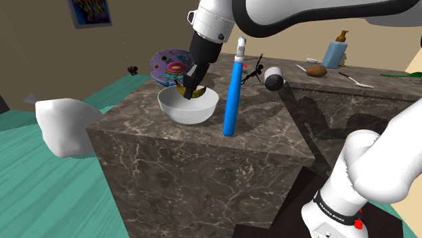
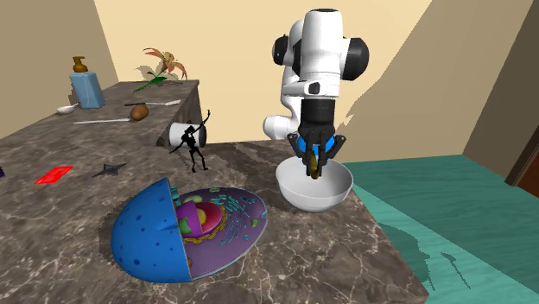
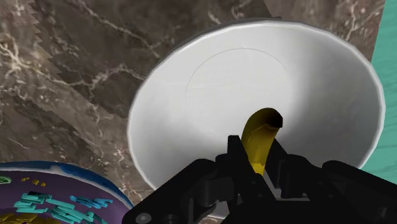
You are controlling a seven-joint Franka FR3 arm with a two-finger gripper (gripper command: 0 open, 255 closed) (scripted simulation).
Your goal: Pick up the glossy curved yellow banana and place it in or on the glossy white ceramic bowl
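Banana (image 3: 259, 143): one, above one bowl (image 3: 210, 95)

The black gripper (image 1: 189, 88) clasps the yellow banana (image 1: 196, 94) just above the white bowl (image 1: 188, 108) on the marble counter (image 1: 203, 162). A blue upright stick (image 1: 233, 94) stands at the bowl's three o'clock, a colourful model (image 1: 170, 65) at eleven.

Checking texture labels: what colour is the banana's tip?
Dark, near black, at the end of the yellow banana; it shows best in the wrist view.
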